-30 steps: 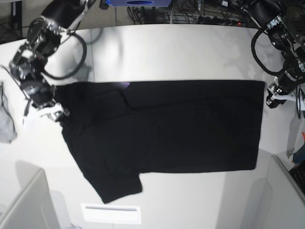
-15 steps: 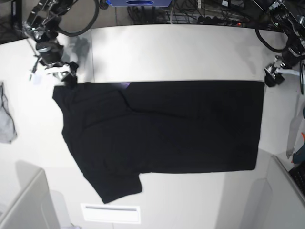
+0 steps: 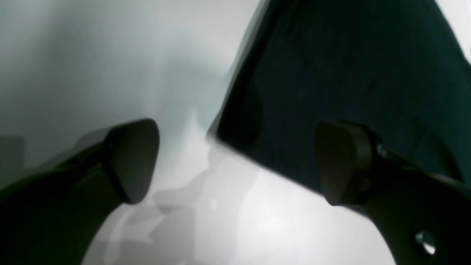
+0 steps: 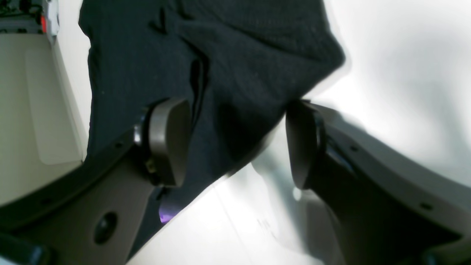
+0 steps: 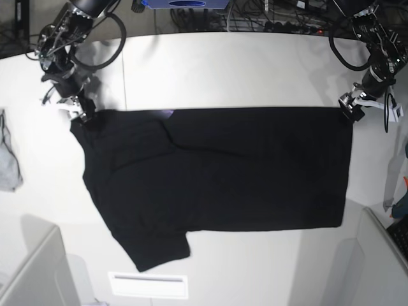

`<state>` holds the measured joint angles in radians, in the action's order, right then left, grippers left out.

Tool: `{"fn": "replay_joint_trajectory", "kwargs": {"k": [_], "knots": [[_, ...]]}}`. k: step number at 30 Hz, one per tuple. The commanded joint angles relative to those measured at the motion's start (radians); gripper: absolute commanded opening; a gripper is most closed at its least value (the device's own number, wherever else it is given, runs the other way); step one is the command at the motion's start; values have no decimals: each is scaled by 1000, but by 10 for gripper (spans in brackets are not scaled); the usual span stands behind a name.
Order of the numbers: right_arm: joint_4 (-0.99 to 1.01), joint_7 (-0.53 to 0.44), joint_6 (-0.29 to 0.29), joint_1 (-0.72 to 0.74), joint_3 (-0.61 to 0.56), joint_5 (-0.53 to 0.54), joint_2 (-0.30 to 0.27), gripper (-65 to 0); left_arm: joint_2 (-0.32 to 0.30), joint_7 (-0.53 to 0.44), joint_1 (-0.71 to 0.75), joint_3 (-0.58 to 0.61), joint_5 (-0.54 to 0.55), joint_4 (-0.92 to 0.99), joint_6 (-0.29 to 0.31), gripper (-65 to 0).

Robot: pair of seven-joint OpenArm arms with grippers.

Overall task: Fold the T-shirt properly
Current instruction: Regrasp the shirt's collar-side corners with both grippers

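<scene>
Cloth of the black T-shirt [image 5: 223,172] lies spread across the middle of the pale surface [image 5: 223,64], its far edge running nearly straight from one side to the other in the base view. We see a sleeve-like flap poking out at its near left in that view, and creases slanting over the upper left part. A small patch of purple print [image 4: 168,211] shows at the shirt's edge in our right wrist view. Just at the far corners of the cloth we have our two pincers. Our left pincer [image 3: 235,162] stands with its fingers wide apart, a shirt corner showing between them and one finger overlapping the black fabric in the wrist view. Our right pincer [image 4: 235,145] also has its fingers apart, with the shirt's edge passing between them; we cannot tell whether either fingertip touches the fabric. Farther out, near the shirt's near edge, we find a white rectangular piece [image 5: 148,285] on the surface, and at the far edge of the base view, between our arms, a blue round object [image 5: 185,3], partly cut off.
</scene>
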<state>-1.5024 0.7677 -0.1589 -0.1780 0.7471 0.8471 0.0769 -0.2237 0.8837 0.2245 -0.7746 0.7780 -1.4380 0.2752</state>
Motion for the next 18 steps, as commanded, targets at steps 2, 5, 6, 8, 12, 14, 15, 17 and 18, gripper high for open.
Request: {"fn": "replay_joint_trajectory", "kwargs": {"k": [2, 5, 6, 8, 12, 14, 15, 17, 18], "knots": [[10, 8, 9, -2, -19, -25, -21, -267, -1, 45, 3, 2, -19, 35, -15, 0], [43, 8, 9, 11, -22, -25, -24, -267, 0, 45, -24, 2, -19, 61, -15, 0], [58, 3, 9, 13, -22, -25, -25, -269, 0, 45, -32, 4, -19, 69, -15, 0], [75, -26, 9, 16, -22, -25, -25, -269, 2, 45, -41, 7, -19, 75, -15, -39], [75, -47, 9, 11, -28, -27, -25, -269, 2, 45, -67, 83, -19, 76, -17, -158], [75, -49, 9, 11, -28, -27, -25, -269, 2, 45, -70, 94, -19, 76, -17, -199], [75, -50, 9, 11, -28, -27, -25, -269, 4, 45, -72, 94, -19, 78, -17, -214], [75, -53, 9, 11, -28, -27, -25, -276, 4, 45, -72, 94, -19, 82, -17, -248], [75, -55, 9, 11, -25, -27, -25, -305, 4, 45, -73, 94, -19, 95, -17, -278]]}}
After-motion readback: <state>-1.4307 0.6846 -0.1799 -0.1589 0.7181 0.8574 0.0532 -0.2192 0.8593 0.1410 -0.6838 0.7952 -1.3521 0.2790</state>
